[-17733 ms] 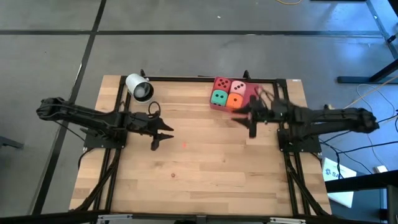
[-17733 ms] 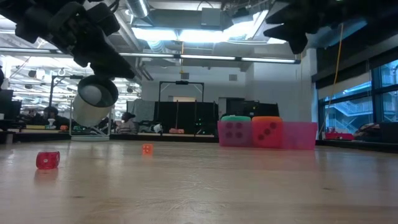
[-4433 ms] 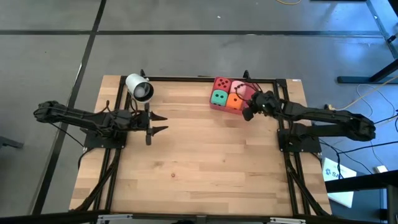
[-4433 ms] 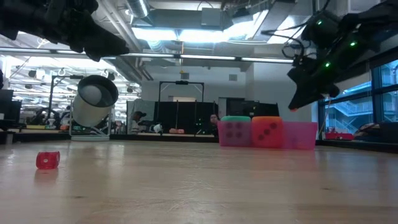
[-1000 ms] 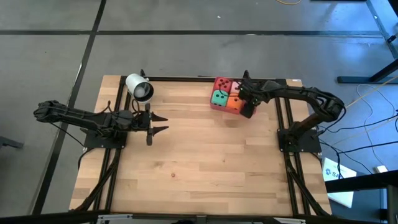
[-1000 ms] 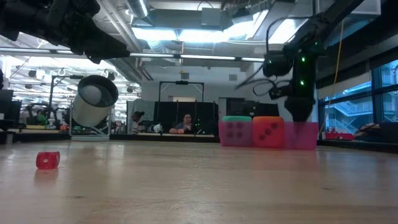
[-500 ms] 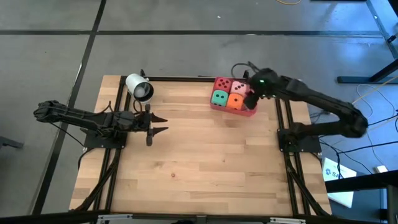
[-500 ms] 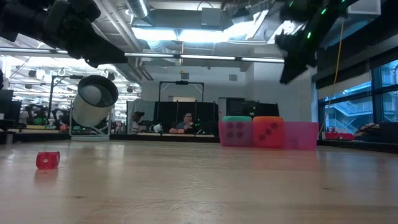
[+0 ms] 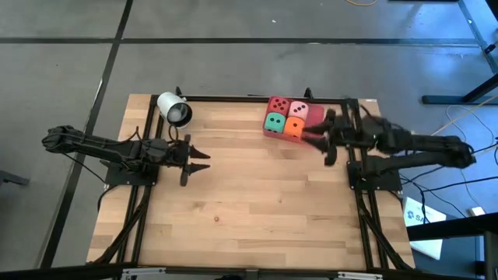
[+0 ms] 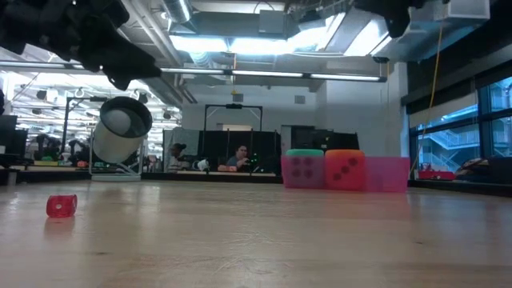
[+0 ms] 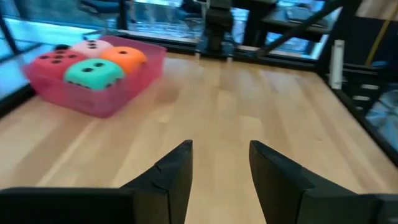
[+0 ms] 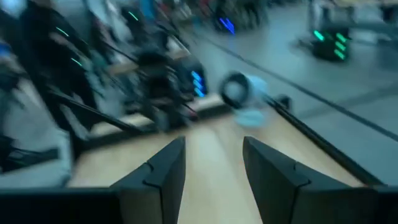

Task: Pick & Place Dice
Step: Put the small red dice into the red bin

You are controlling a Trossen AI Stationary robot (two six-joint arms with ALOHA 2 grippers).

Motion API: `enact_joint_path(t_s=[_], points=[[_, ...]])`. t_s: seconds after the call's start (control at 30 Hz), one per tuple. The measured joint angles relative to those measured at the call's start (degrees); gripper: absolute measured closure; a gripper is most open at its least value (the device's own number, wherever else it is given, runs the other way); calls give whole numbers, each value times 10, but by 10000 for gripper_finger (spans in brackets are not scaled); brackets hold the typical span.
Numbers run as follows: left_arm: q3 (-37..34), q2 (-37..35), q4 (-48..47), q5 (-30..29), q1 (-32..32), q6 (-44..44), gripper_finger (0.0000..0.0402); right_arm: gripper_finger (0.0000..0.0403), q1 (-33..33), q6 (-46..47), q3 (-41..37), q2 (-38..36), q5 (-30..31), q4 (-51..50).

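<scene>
**A:** Start with the right gripper (image 9: 325, 146). What do its fingers have?

**B:** Nothing. In its own wrist view the two dark fingers (image 12: 163, 171) stand apart with a clear gap, and only bare wood shows between them. It hangs in the air just beside the pink tray (image 9: 311, 118), off the tray's corner, touching neither tray nor table.

**A:** And the dice?

**B:** All four sit packed in that tray, close to the right gripper. The orange die (image 9: 293, 127) is the nearest to it, the green die (image 9: 274, 121) sits beside the orange one, and the red die (image 9: 277, 105) and pink die (image 9: 296, 109) fill the row behind. From table height the green and orange cubes rise above the tray wall.

**A:** The left gripper?

**B:** The left gripper (image 9: 196, 161) is well apart from the tray, over the open wooden table (image 9: 249, 202). Its fingers (image 11: 174, 171) are parted about as far as the right one's and hold nothing; past them its camera shows the tray with the dice across the boards.

**A:** Anything else near it?

**B:** A white cylinder (image 9: 174, 109) lies on its side at the table's back edge, near the left gripper. The low view also shows a tiny red cube (image 10: 62, 206) on the wood; I cannot place it relative to either gripper.
</scene>
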Motion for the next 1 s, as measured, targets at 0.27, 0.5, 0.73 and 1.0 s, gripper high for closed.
enact_joint_path(t_s=[0.27, 0.5, 0.73, 1.0], points=[[0, 2, -20, 84, -1, -51, 256, 244, 146, 20, -240, 10, 55, 381], [0, 58, 11, 98, -64, -98, 256, 244, 255, 15, -340, 130, 119, 648], [0, 150, 105, 39, -151, -123, 258, 244, 321, -14, -281, 289, 166, 709], [4, 234, 176, -21, -235, -142, 258, 244, 326, -8, -172, 456, 157, 707]])
